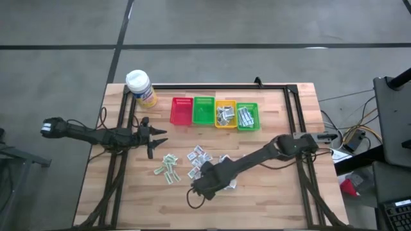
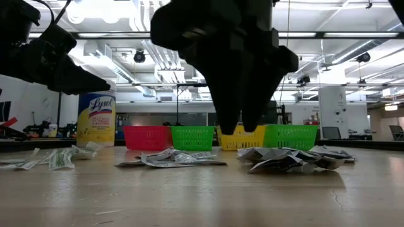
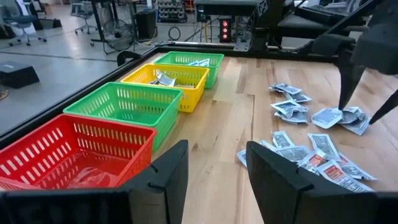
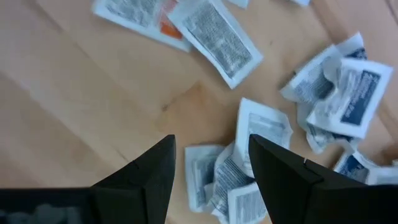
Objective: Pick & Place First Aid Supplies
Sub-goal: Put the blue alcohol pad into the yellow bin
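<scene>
The first aid supplies [image 1: 168,168] are small white paper packets lying flat in loose heaps mid-table, also seen in the right wrist view [image 4: 261,130] and the left wrist view [image 3: 317,155]. My right gripper [image 4: 211,180] points down, open, over the heap nearest the table's front [image 1: 225,174], and several overlapping packets lie under the gap. In the low view its fingertips [image 2: 240,129] hang above the wood. My left gripper [image 3: 214,174] waits open and nearly level at the table's left [image 1: 154,138], holding nothing.
Along the far side stand a red basket [image 1: 173,110], a green basket [image 1: 203,102], a yellow basket [image 1: 225,124] and a second green basket [image 1: 248,128]; the last two hold packets. A yellow bottle [image 1: 140,86] with a white cap stands at the far left corner.
</scene>
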